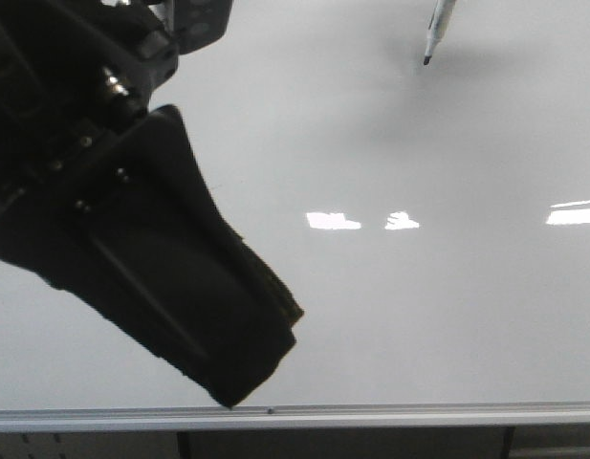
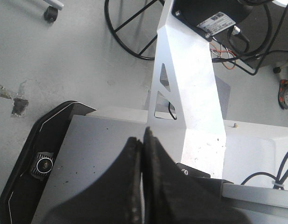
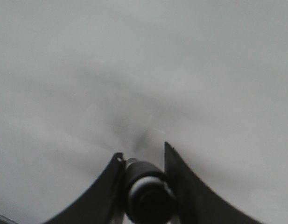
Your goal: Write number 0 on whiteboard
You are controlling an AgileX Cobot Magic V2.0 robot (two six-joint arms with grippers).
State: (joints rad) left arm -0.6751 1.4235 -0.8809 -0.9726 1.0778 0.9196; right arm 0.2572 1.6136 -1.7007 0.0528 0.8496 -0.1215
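The whiteboard [image 1: 438,325] fills the front view, glossy pale grey, and no number 0 shows on it in any view. At the top right a white marker [image 1: 438,27] points its black tip down, just above or on the board; I cannot tell which. The right wrist view shows my right gripper [image 3: 143,151] shut on the marker [image 3: 146,193], close over the whiteboard [image 3: 190,60]. My left gripper [image 1: 239,390] hangs large and dark at the left in the front view, its tips near the lower frame. It is shut [image 2: 143,135] with nothing in it.
A silver frame strip [image 1: 390,416] runs along the board's near edge. Bright light reflections [image 1: 333,221] lie on the board's middle and right. The left wrist view shows a white metal bracket [image 2: 190,74], black cables [image 2: 129,32] and grey floor.
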